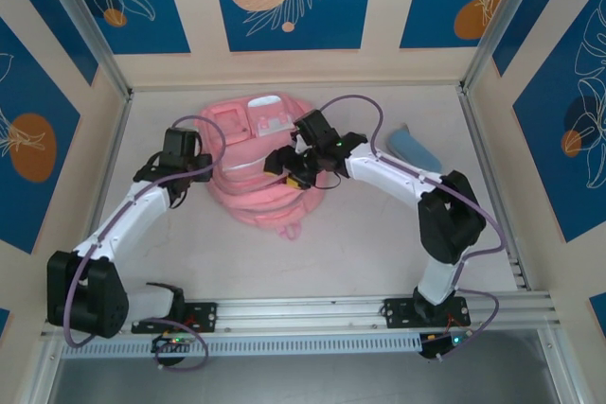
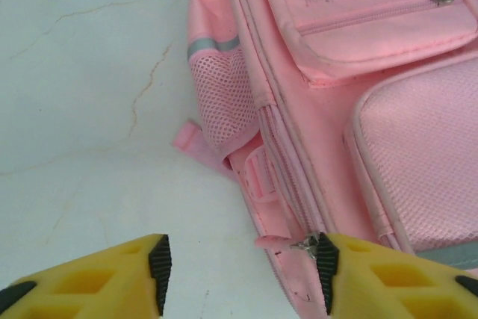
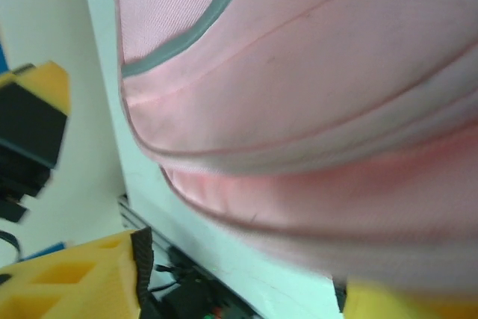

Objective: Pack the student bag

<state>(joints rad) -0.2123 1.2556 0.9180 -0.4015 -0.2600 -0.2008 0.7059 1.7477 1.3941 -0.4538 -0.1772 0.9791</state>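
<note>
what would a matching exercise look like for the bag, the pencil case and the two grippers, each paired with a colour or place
Column one:
1. student bag
2. pencil case
3. left gripper
4. right gripper

Column two:
a. light blue, lying alone to the right
b. open, beside the mesh side pocket
c. pink, in the middle of the table
d. open, close over the bag's plain pink fabric

Pairs: 1-c, 2-a, 3-b, 4-d

Pink student bag (image 3: pixel 299 110) close above spread yellow fingers (image 3: pixel 75 282)
</note>
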